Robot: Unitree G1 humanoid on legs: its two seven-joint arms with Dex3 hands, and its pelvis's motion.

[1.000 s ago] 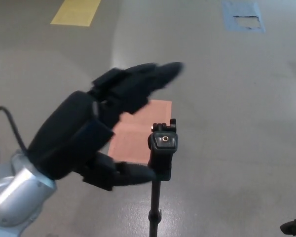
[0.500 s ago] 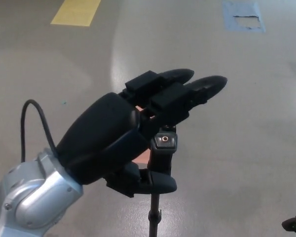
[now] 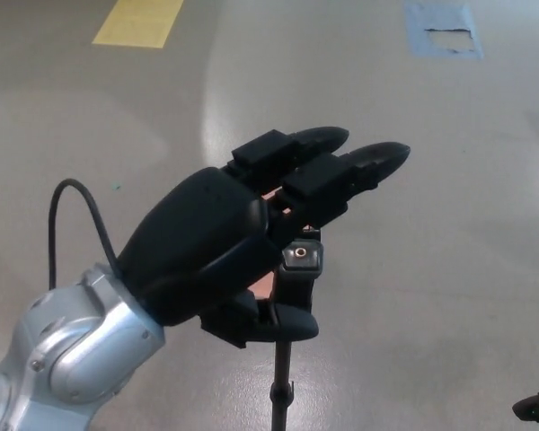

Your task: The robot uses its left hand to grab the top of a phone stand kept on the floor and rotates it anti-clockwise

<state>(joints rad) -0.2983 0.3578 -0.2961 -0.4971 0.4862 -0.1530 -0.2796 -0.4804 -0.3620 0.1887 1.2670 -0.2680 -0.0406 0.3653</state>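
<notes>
The phone stand [image 3: 298, 269] is a black pole rising from the floor, with a clamp head that has a small round fitting on top. My left hand [image 3: 251, 242] reaches in from the lower left and spreads around that head. Its two fingers [image 3: 341, 166] stretch out above and beyond the head, and the thumb [image 3: 283, 323] lies below it against the pole. The fingers are apart and do not close on the head. Most of the stand is in view beside my palm. My right hand is mostly out of sight.
The grey floor carries an orange patch [image 3: 265, 283] mostly hidden behind my hand, a yellow marking [image 3: 139, 22] at the top left and a blue taped sheet [image 3: 442, 29] at the top right. The tip of my right hand pokes in at the bottom right corner.
My left hand swung right from beside the stand to around its head a second ago. Over the last half second it has settled slightly lower, the thumb nearer the pole.
</notes>
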